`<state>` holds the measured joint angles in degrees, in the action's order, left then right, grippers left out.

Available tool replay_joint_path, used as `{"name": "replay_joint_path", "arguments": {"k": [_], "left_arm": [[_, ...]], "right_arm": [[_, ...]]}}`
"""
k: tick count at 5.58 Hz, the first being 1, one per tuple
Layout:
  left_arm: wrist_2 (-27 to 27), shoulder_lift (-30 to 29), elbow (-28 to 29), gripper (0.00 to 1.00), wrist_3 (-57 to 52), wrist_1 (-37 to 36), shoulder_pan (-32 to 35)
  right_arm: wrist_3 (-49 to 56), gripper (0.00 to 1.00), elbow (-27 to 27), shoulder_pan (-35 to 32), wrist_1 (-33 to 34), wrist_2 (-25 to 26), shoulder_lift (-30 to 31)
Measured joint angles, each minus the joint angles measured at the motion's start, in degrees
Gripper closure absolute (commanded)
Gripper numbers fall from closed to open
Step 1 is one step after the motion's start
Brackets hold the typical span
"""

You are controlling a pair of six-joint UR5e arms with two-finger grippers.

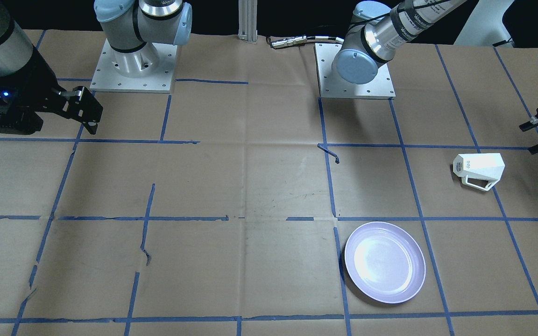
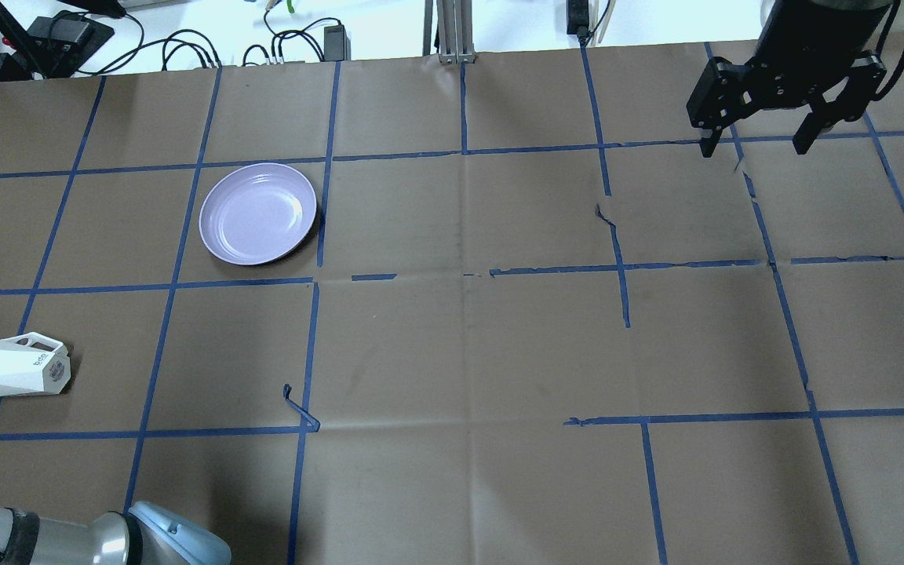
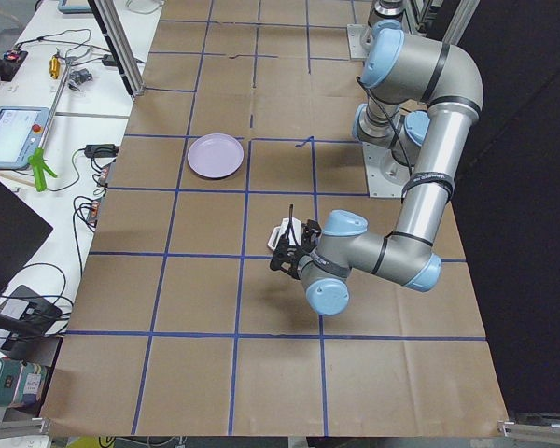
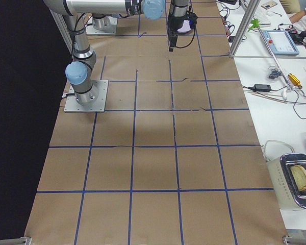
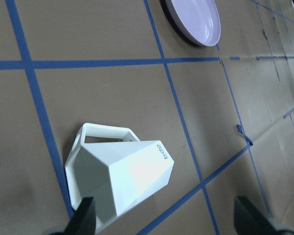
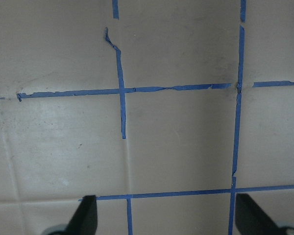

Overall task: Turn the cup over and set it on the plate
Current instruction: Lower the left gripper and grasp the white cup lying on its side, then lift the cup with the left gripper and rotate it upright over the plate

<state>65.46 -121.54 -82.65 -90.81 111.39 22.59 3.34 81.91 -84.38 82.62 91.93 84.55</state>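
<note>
The white faceted cup lies on its side on the brown paper, handle towards the operators' side and printed base towards the table's middle. It also shows in the overhead view and the left wrist view. The lavender plate sits bare, apart from the cup. My left gripper is open and empty, just outboard of the cup's wide end and not touching it. My right gripper is open and empty, hovering at the far right.
A curl of peeled blue tape sticks up near the table's middle. The two arm base plates stand at the robot's edge. Benches with cables and devices line the table's side opposite the arm bases.
</note>
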Motion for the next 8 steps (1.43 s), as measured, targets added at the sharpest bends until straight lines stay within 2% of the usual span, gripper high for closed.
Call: {"name": "replay_joint_path", "arguments": {"k": [1, 2, 3, 4, 5, 8], "left_arm": [[-0.9, -2.9, 0.0, 0.04, 1.1, -0.3, 1.6], [-1.0, -4.8, 0.1, 0.19, 1.3, -0.6, 2.3], [-1.0, -5.7, 0.1, 0.67, 1.1, -0.8, 2.5], [-1.0, -6.0, -0.1, 0.91, 1.2, -0.8, 2.7], [-0.9, -5.9, -0.3, 1.00, 1.5, -0.6, 2.9], [-1.4, -2.9, -0.5, 1.00, 3.1, 0.8, 4.6]], "right_arm": [[0.0, 0.00, 0.0, 0.0, 0.0, 0.0, 0.0], [0.0, 0.00, 0.0, 0.0, 0.0, 0.0, 0.0], [0.0, 0.00, 0.0, 0.0, 0.0, 0.0, 0.0], [0.0, 0.00, 0.0, 0.0, 0.0, 0.0, 0.0], [0.0, 0.00, 0.0, 0.0, 0.0, 0.0, 0.0], [0.0, 0.00, 0.0, 0.0, 0.0, 0.0, 0.0]]}}
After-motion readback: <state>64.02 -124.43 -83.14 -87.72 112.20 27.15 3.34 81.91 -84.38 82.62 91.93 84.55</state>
